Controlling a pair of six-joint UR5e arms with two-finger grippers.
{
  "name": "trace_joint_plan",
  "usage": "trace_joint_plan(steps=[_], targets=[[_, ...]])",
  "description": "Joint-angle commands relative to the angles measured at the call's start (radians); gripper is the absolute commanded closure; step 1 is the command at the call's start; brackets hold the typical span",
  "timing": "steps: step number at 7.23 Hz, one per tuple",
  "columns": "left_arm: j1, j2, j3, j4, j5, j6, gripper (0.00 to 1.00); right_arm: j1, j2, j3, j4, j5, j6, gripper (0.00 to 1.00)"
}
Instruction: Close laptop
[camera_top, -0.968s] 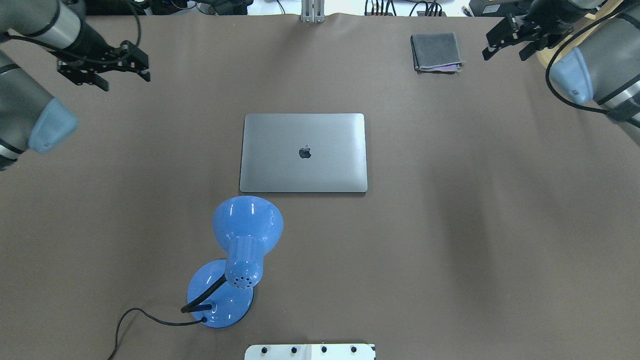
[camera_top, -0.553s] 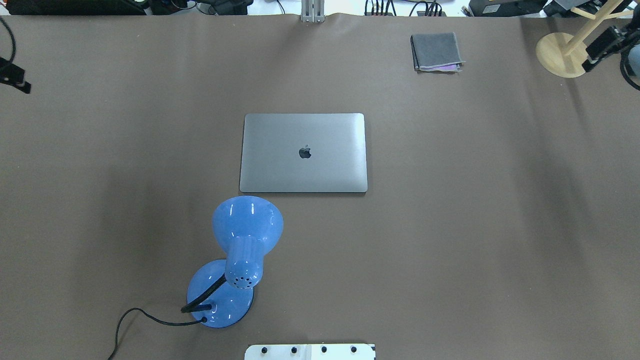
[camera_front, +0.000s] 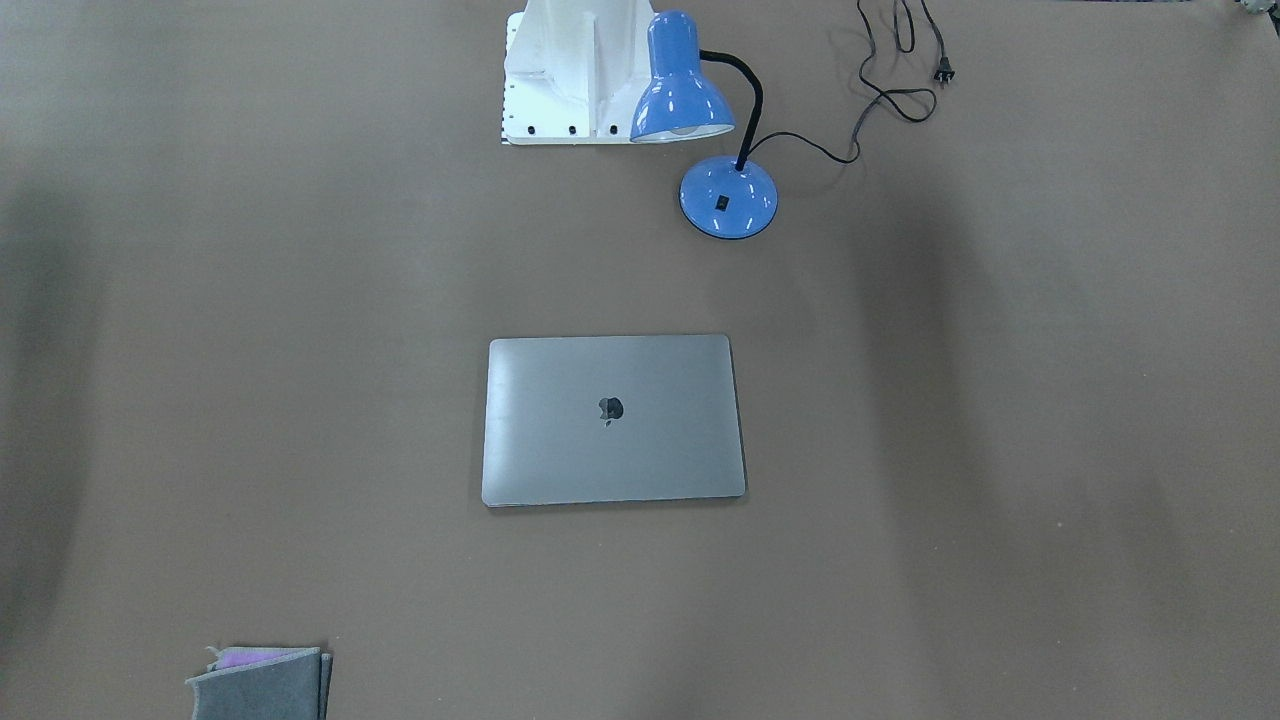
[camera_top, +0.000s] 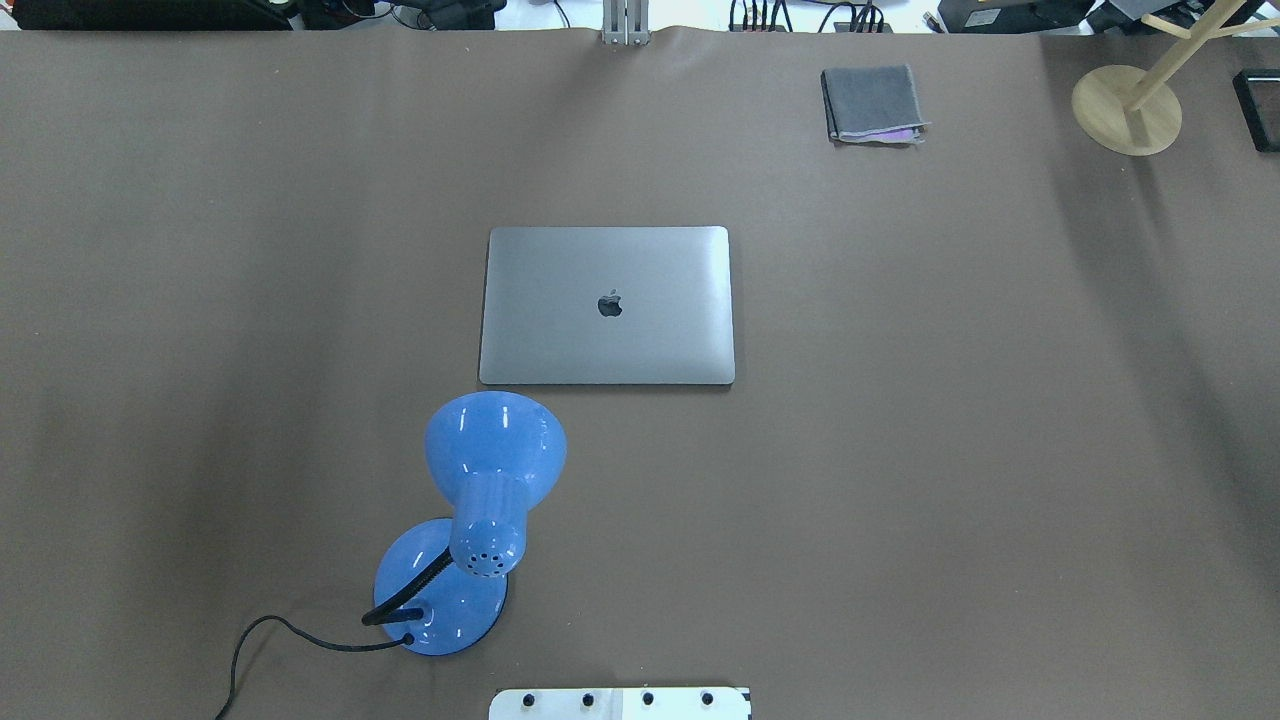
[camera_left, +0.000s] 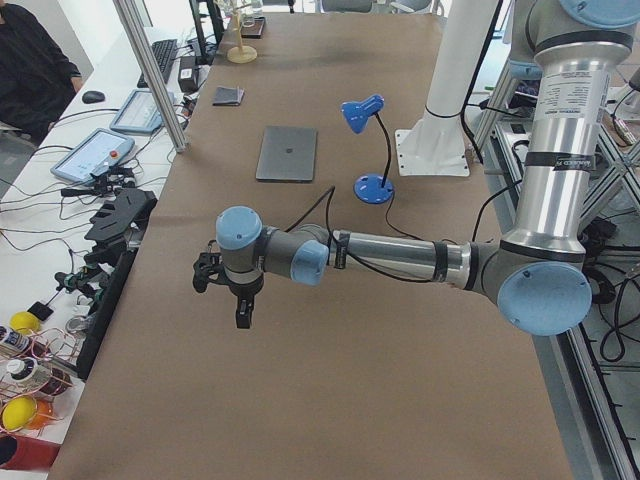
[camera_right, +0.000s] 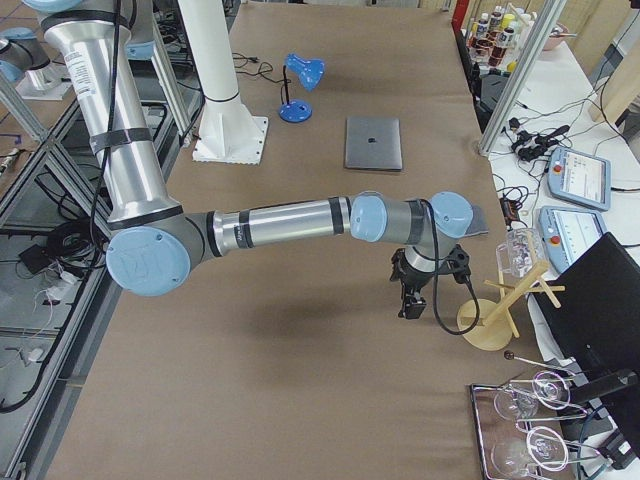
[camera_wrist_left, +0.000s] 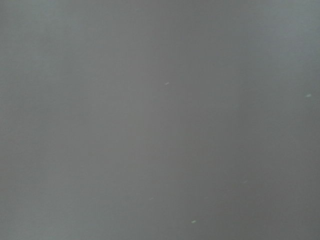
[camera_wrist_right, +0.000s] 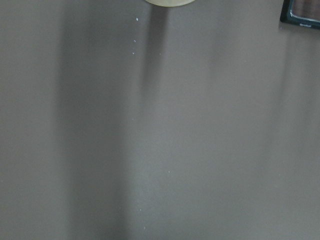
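Note:
The laptop (camera_top: 607, 305) lies shut and flat at the table's middle, grey lid up with the dark apple logo showing. It also shows in the front view (camera_front: 613, 420) and in both side views (camera_left: 288, 153) (camera_right: 374, 142). Both grippers are far from it and outside the overhead and front views. My left gripper (camera_left: 241, 312) hangs over the table's left end. My right gripper (camera_right: 410, 305) hangs over the right end beside a wooden stand. I cannot tell whether either is open or shut. The left wrist view shows only bare brown table; the right one also shows the edge of the stand's base and a corner of the black flat item.
A blue desk lamp (camera_top: 480, 500) stands just in front of the laptop, its cord trailing off. A folded grey cloth (camera_top: 872, 103) lies at the far right. The wooden stand (camera_top: 1127, 108) and a black flat item (camera_top: 1260, 95) sit at the right end.
Both arms have swung outward and left the overhead view, the left to the left end, the right to the right end. The laptop has not moved.

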Motion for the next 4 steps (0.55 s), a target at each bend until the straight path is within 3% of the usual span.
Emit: trace_joint_plan(steps=[1,4], targets=[[-0.024,0.045,0.007,0.022,0.000,0.027,0.02,0.028,-0.114,0.149,-0.004,0.027,0.019,0.00],[-0.050,0.044,0.024,0.022,-0.002,0.026,0.02,0.028,-0.175,0.155,0.002,0.033,0.023,0.00]])
